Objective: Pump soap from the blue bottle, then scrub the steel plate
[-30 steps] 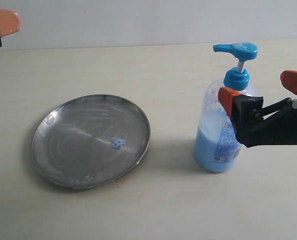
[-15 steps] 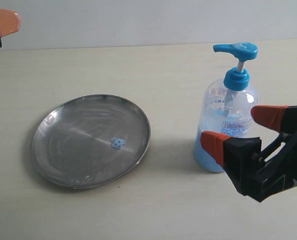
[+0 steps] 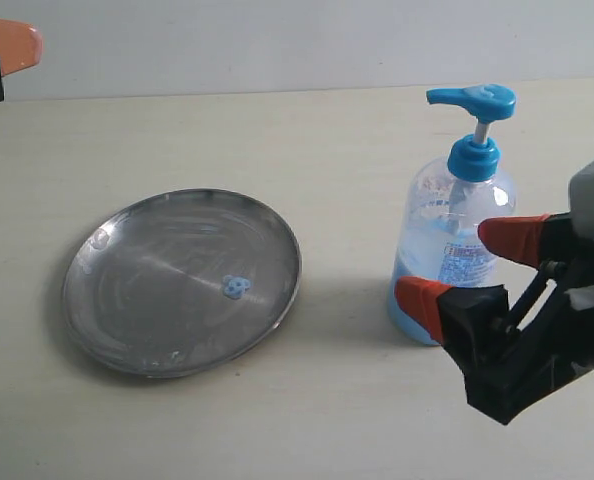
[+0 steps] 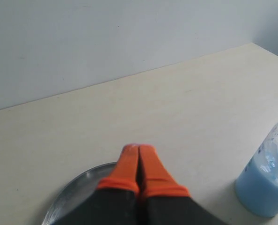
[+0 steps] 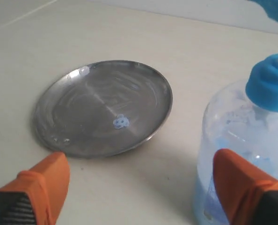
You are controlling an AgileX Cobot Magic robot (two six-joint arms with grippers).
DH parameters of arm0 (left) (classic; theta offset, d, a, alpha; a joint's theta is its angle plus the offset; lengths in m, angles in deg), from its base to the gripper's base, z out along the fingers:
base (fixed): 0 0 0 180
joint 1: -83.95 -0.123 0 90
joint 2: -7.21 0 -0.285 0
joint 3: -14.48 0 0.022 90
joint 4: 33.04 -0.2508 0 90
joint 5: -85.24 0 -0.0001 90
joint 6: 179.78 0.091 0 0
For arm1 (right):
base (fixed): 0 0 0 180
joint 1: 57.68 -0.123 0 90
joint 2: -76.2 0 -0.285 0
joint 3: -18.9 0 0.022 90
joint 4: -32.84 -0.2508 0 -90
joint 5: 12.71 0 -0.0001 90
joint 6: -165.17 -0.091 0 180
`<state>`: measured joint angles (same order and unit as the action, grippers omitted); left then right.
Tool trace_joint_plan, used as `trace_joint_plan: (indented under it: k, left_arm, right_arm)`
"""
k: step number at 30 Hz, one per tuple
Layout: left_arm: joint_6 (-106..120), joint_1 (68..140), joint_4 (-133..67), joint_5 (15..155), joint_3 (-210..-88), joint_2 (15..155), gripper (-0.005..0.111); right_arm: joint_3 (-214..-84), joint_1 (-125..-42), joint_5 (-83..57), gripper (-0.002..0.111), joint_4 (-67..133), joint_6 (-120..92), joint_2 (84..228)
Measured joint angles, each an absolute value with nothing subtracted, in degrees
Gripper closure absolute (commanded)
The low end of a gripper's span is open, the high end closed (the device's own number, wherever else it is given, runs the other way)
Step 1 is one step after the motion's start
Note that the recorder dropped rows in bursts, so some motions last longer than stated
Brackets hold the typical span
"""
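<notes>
- My right gripper (image 3: 455, 265): fingers spread wide, holding nothing, just on the near side of the blue bottle (image 3: 449, 210).
- My left gripper (image 4: 138, 151): fingers pressed together, far left.
- Steel plate (image 3: 157, 260): left of the bottle, well apart from it; soap (image 3: 235, 287) blob on it.

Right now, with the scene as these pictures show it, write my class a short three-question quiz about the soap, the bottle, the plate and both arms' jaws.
1. True or false: a blob of soap lies on the plate.
2. Pick one. Close to the bottle, the right arm's jaws are: A) shut on it; B) open, clamping nothing; C) shut on the plate.
3. Fill in: the left arm's jaws are ____ (open or shut).

Key: 1 true; 2 B; 3 shut.
</notes>
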<state>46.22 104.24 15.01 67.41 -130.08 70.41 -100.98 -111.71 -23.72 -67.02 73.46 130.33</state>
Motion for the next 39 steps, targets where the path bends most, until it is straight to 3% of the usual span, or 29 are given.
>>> trace_joint_plan:
  k: [13, 21, 25, 31, 39]
  left_arm:
    - [46.22, 104.24, 15.01, 67.41, -130.08, 70.37, 0.107]
    - [46.47, 104.24, 15.1, 67.41, -130.08, 70.37, 0.107]
    - [46.47, 104.24, 15.1, 67.41, -130.08, 70.37, 0.107]
    - [46.47, 104.24, 16.08, 67.41, -130.08, 70.37, 0.107]
    - [46.47, 104.24, 16.76, 67.41, -130.08, 70.37, 0.107]
  right_arm:
    - [-101.76, -111.71, -33.66, 0.035, -67.06, 102.58, 137.59]
    - [-103.97, -111.71, -45.24, 0.036, -67.15, 105.2, 137.92]
    - [-103.97, -111.71, -35.0, 0.036, -67.29, 102.71, 137.92]
    - [-103.97, -111.71, -2.55, 0.036, -65.94, 81.5, 137.92]
    - [-116.23, -111.71, 28.75, 0.035, -8.79, 19.91, 137.92]
